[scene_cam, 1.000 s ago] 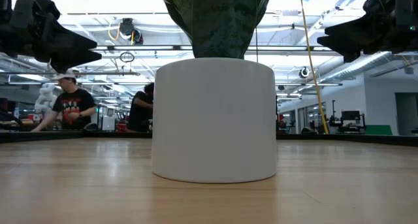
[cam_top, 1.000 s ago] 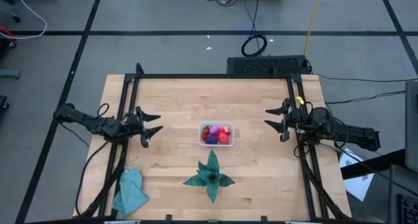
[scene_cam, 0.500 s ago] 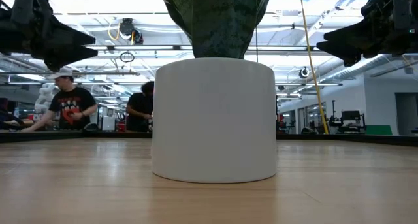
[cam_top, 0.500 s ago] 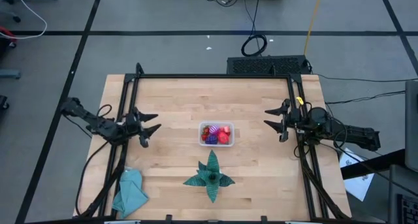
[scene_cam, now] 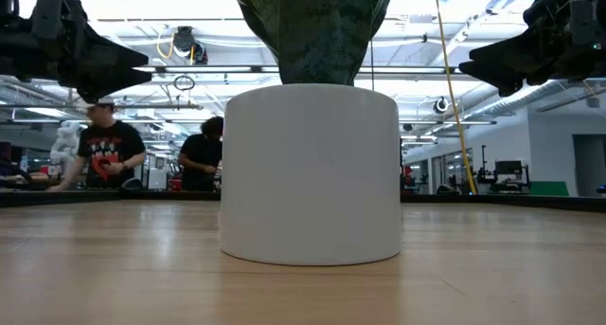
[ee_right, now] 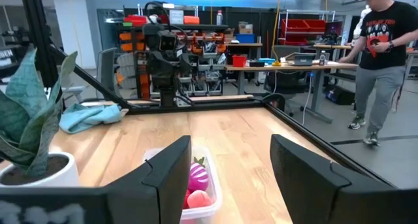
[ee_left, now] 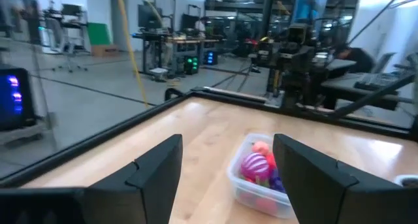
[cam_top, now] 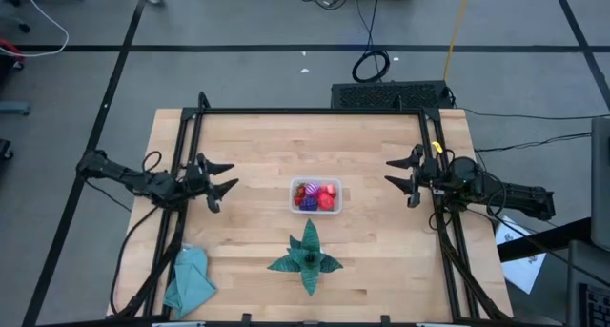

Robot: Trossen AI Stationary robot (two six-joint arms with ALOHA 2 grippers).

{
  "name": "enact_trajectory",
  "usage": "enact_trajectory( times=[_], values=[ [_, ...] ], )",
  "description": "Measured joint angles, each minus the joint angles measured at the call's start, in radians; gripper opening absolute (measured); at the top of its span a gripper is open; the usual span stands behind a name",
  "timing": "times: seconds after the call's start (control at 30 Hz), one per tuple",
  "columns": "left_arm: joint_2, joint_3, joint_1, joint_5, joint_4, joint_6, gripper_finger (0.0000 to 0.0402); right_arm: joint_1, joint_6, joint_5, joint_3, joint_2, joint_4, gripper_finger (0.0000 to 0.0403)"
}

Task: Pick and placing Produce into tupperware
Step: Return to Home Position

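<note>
A light wooden table [cam_top: 286, 141] is standing in a big workshop, and in the low view two people [scene_cam: 104, 154] are working at benches far behind it. The tupperware [cam_top: 293, 195] is sitting near the middle of the table. The produce [cam_top: 317, 195] is lying inside it: red, pink and purple pieces packed close together, with one striped pink piece on top in the left wrist view. Just in front of the tupperware, a green plant [cam_top: 305, 257] is standing in a white pot [scene_cam: 311, 173]. A teal cloth [cam_top: 189, 277] is lying at the front left corner. The left gripper [cam_top: 233, 175] is hovering above the left side of the table and pointing at the tupperware. Its fingers are spreading wide and are holding nothing. The right gripper [cam_top: 387, 173] is hovering at the right side, also facing the tupperware, with its fingers wide apart and nothing between them. Both are well apart from the tupperware.
</note>
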Motion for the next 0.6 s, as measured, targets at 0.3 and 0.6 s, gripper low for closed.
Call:
enact_trajectory(
  times=[0.3,0.6],
  values=[
    [0.0,0.0,0.076,0.211,-0.005,-0.031,0.0244,0.0,-0.032,0.0,0.0,0.0,-0.06,0.0201],
    [0.0,0.0,0.115,0.308,-0.018,-0.105,0.0244,0.0,-0.02,0.0,-0.001,0.001,-0.113,0.0201]
  ],
)
